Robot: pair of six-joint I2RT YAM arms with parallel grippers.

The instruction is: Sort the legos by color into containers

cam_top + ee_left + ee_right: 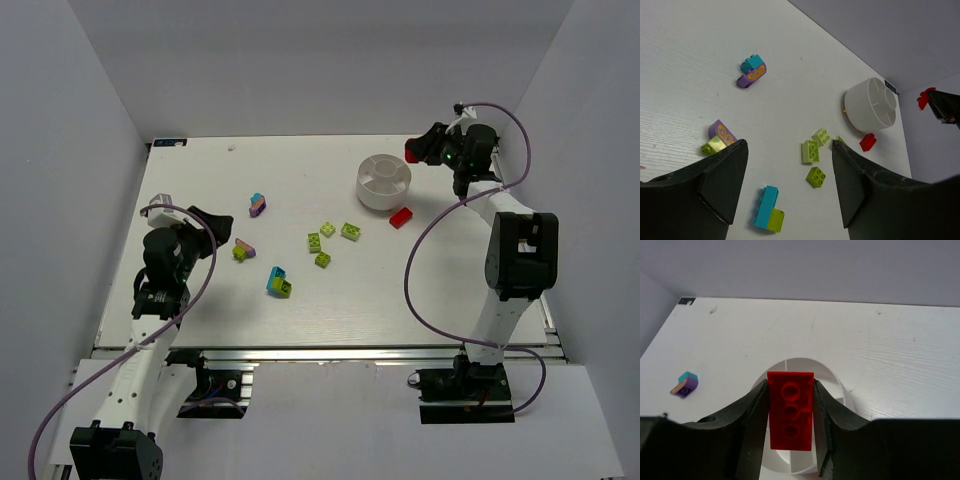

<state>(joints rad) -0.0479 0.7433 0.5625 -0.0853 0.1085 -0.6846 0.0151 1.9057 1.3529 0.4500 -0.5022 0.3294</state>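
Over on the right, the right jaws are clamped on a small red studded plastic brick (790,410), which stands lengthwise between the two black fingers (752,415). Just beyond and below those jaws sits the round white plastic dish with wedge compartments (837,385). The brick hangs in front of its opening, and I cannot tell whether it touches the rim.

Now the left side: the left jaws stand wide with nothing between them, above the white worktop (690,50). Seen through their gap, a little way ahead, lie three loose lime green bricks (810,151). Closer in, low between the jaws, is a cyan-and-lime clump (767,209). Just outside the left-hand finger (725,175) rests a purple-and-lime clump (717,139). Well ahead on that same side is a cyan-and-purple clump (752,71). Far ahead to the right stands the dish, with a second red brick (868,142) just beside its wall.
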